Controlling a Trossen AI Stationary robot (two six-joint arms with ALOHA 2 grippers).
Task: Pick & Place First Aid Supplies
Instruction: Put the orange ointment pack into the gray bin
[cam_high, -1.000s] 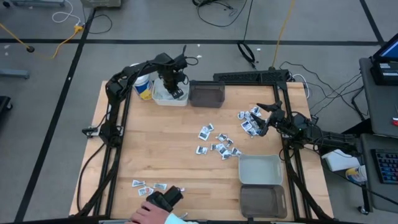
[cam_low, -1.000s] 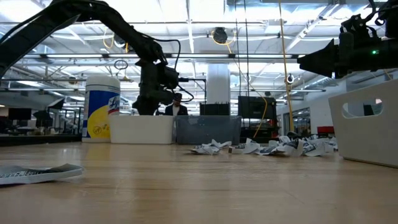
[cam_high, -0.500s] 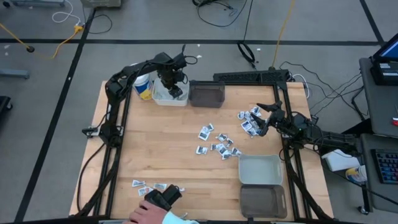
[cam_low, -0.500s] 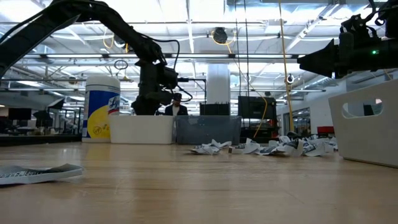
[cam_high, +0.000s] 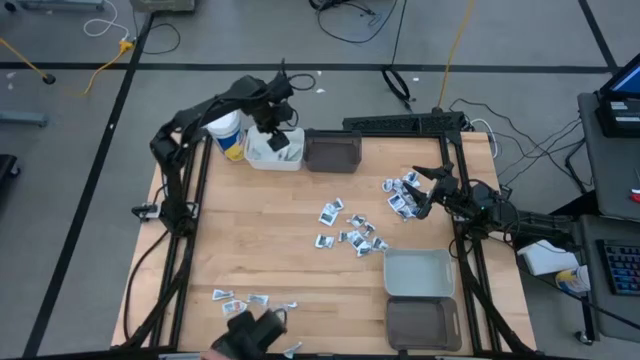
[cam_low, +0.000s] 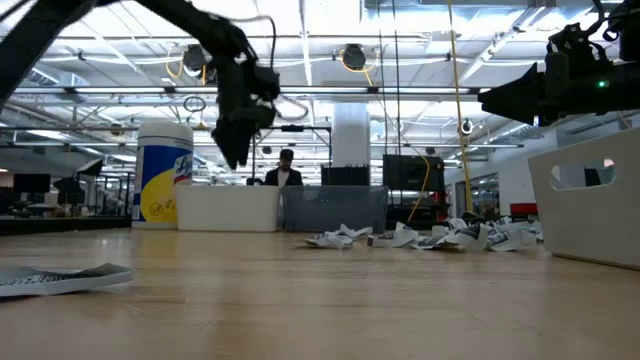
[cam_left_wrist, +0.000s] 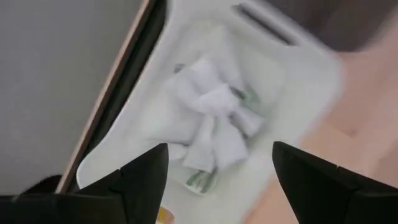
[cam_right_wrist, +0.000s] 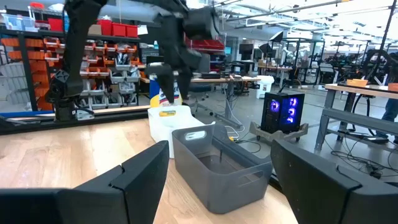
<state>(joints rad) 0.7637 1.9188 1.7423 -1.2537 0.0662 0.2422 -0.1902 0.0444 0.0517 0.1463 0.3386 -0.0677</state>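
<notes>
My left gripper (cam_left_wrist: 217, 152) hangs open above the white bin (cam_high: 262, 158) at the table's far left, holding nothing. Several white packets (cam_left_wrist: 211, 118) lie heaped on the bin's floor right below its fingers. More first aid packets lie scattered mid-table (cam_high: 350, 235), at the right (cam_high: 403, 192) and near the front left (cam_high: 245, 298). My right gripper (cam_high: 418, 192) stands open at the right, well above the right-hand packets, its fingers (cam_right_wrist: 143, 168) wide apart and touching nothing.
A dark grey bin (cam_high: 333, 150) stands beside the white one, with a white cup with a yellow band (cam_high: 228, 135) to its left. A pale bin (cam_high: 418, 272) and a dark bin (cam_high: 422, 322) sit at the near right. A dark object (cam_high: 250, 330) is at the near edge.
My left gripper has risen out of the white bin and now hangs well above its rim, a little toward the far-left corner. At the near edge a person's hand has drawn back off the table.
</notes>
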